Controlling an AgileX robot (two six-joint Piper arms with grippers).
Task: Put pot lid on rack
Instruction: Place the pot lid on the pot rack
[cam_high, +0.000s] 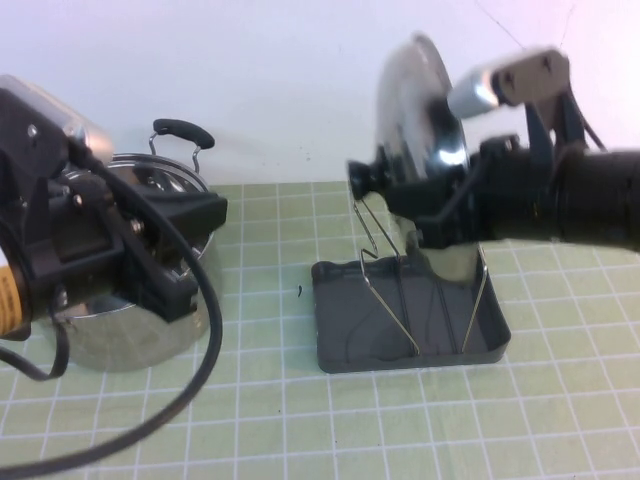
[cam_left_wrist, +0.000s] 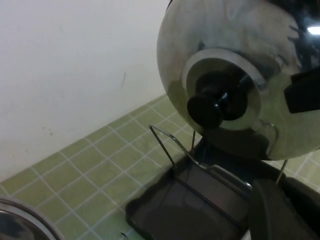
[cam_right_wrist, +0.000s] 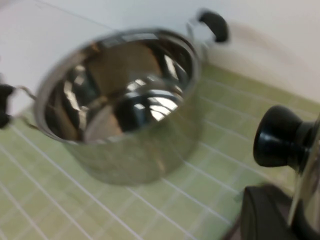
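Pot sits on the left of the green grid mat, open and empty: right wrist view shows only reflections on its polished inside. One black loop handle on its far side.

Rack is at centre-right, a dark grey tray with thin wire dividers standing upright. Tray floor between the wires looks bare.

Lid is on edge, held up over the far part of the rack, black knob facing left toward the pot. Its lower rim drops in among the wires; can't tell if it touches the tray floor.

Right gripper comes in from the right, above the rack, clamped on the lid's rim.

Left gripper is on the left, in front of the pot and above it, holding nothing. Can't tell from any view whether its pincer is apart or together.

No brands, labels or readable writing anywhere.
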